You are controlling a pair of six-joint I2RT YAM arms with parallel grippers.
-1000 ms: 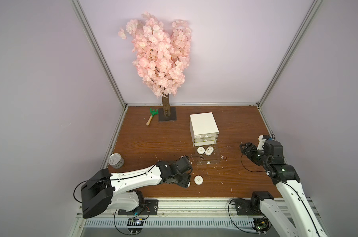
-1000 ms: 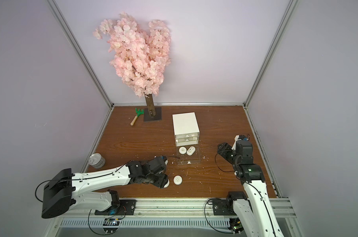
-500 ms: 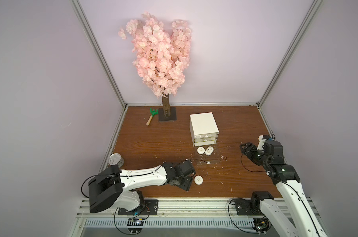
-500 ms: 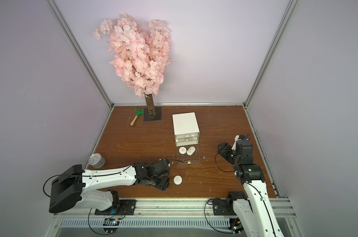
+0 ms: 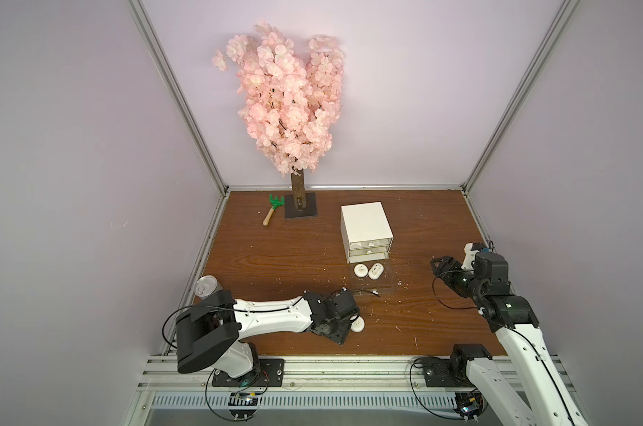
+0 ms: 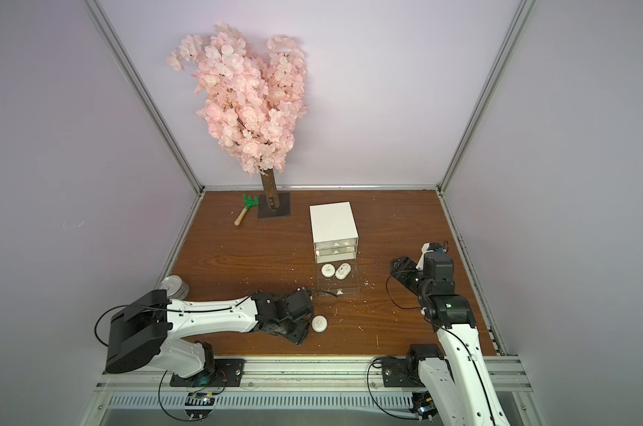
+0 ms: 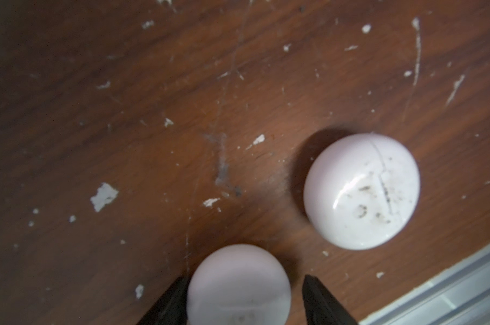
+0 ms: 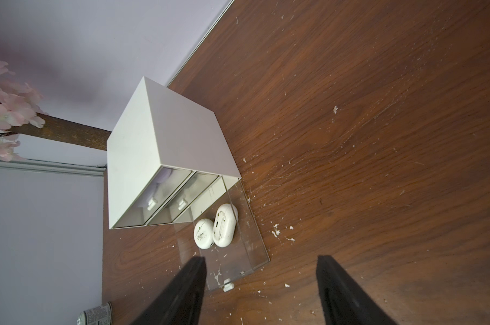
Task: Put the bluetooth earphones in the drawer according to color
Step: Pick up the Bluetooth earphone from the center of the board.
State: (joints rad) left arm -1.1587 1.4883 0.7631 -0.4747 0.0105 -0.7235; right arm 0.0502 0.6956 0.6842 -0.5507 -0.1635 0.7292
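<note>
We have two white cases (image 5: pixel 359 271) in the open bottom drawer (image 5: pixel 384 286); at the table's (image 5: pixel 275 258) six o'clock two pale cases (image 7: pixel 361 191) lie loose, one case (image 7: pixel 238 287) between our left gripper's (image 7: pixel 244 278) unclosed jaws, right gripper (image 8: pixel 260 258) spread empty.

You've got four pale earphone cases: a round case (image 5: pixel 359 270) and an oval case (image 5: pixel 375 272), plus two more round ones, a scuffed case (image 7: pixel 361 191) and a blurred case (image 7: pixel 238 284). One white cabinet (image 5: pixel 366 227), three drawers (image 5: pixel 368 251). One tin can (image 5: pixel 204 291), one toy rake (image 5: pixel 273 208), one blossom tree (image 5: pixel 288 110).
</note>
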